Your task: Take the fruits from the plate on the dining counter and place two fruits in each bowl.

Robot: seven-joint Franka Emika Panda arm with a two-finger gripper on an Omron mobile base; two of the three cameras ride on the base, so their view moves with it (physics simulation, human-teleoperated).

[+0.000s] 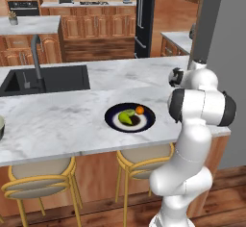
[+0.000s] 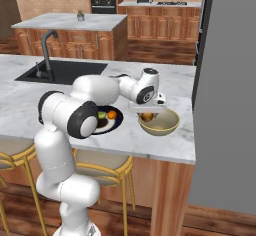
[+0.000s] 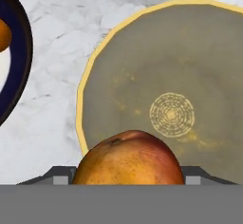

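Carrying the brownish-orange fruit (image 3: 128, 157), your gripper (image 2: 148, 114) hangs just above the near bowl (image 2: 160, 123), pinching that fruit between its fingers; in the hand view the fruit sits at 6 o'clock with the bowl's bare olive floor spreading from the centre out to 3 o'clock. You are on the first delivery: this bowl holds nothing yet, and the plate (image 1: 146, 120) at 9 o'clock of the bowl in the right base view still carries the green pear (image 1: 126, 118), the orange (image 1: 139, 109) and a dark shape beside them that you cannot make out clearly. A second bowl (image 1: 1, 127) peeks in at the far left edge of the dining counter (image 1: 57, 120) in the left base view, well apart from the plate. Judging by the hand view, the fruit hangs over the left side rather than the middle, so nudge toward 2 o'clock before you spread the fingers, and lower a little, because a round fruit dropped at the edge could roll out onto the marble.
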